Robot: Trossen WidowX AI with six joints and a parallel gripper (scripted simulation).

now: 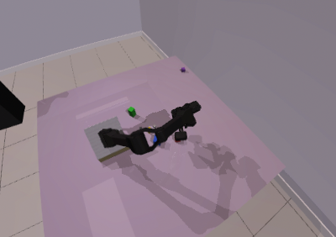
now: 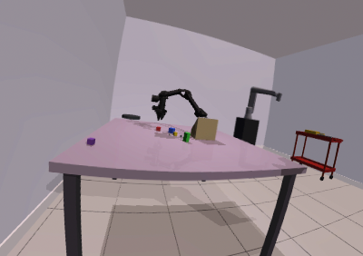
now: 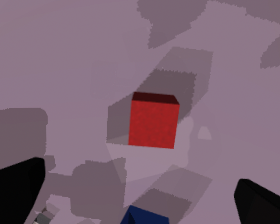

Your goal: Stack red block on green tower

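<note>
The red block point(image 2: 158, 129) point(image 3: 153, 124) sits on the pink table, a little above the middle of the wrist view. In the top view it is almost wholly hidden under the gripper. The green tower point(image 1: 132, 112) point(image 2: 187, 137) stands upright beside the grey-topped box, away from the arm's hand. My gripper point(image 2: 160, 118) point(image 3: 143, 180) is open and empty, pointing down above the table near the red block. Its two dark fingertips show at the lower left and lower right of the wrist view, wide apart, with the block beyond the line between them.
A blue block point(image 1: 155, 139) point(image 2: 171, 130) point(image 3: 147, 218) lies near the red one. A small yellow block point(image 2: 175, 133) lies between the blue block and the green tower. The box point(image 2: 206, 130) stands by the arm's base. A purple block point(image 1: 183, 70) point(image 2: 91, 141) lies near the far edge.
</note>
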